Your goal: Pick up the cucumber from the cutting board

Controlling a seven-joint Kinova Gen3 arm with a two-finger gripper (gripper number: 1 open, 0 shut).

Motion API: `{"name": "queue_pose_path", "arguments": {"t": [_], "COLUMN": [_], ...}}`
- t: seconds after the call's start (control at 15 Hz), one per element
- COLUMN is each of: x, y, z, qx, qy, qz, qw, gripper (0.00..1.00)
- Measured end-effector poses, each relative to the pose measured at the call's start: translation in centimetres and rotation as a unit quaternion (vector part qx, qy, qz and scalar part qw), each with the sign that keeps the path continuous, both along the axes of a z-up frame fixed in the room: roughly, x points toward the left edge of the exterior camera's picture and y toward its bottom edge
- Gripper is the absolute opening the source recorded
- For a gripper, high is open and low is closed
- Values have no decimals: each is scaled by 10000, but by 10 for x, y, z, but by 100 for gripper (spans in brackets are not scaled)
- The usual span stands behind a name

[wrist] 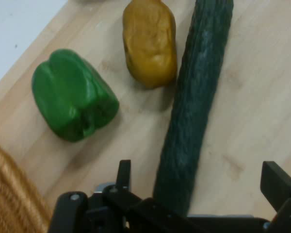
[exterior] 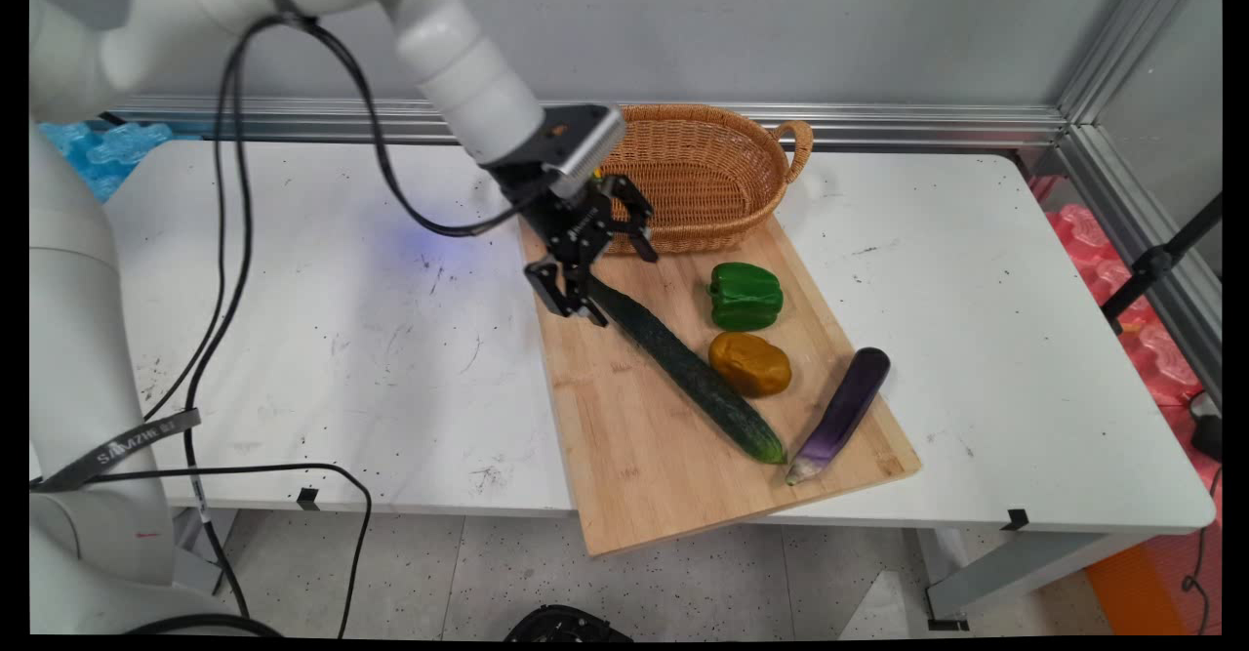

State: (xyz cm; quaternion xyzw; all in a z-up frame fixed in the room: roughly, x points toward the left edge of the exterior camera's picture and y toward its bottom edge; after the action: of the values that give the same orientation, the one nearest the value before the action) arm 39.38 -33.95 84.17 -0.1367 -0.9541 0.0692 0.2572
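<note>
Hovering over the cucumber's [exterior: 689,369] far end, gripper [exterior: 605,280] fingers spread wide astride it, gripping nothing. Cucumber lies diagonally on the cutting board [exterior: 644,456], beside green pepper [exterior: 745,295] and yellow pepper [exterior: 749,364]; basket [exterior: 705,183] behind.

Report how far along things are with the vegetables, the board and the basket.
Done: a bit of something yellow shows in the wicker basket, mostly hidden behind the gripper. In hand: the open gripper sits over the far end of the cucumber, fingers either side, not closed on it. Left: cucumber, green pepper, yellow pepper and eggplant all lie on the cutting board.
</note>
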Motion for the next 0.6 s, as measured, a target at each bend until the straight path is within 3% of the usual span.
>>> {"name": "queue_pose_path", "arguments": {"t": [0.6], "x": [-46], "y": [-32], "z": [-41], "qx": [225], "qy": [-231], "qz": [-566], "qw": [9979], "gripper": [100]}}
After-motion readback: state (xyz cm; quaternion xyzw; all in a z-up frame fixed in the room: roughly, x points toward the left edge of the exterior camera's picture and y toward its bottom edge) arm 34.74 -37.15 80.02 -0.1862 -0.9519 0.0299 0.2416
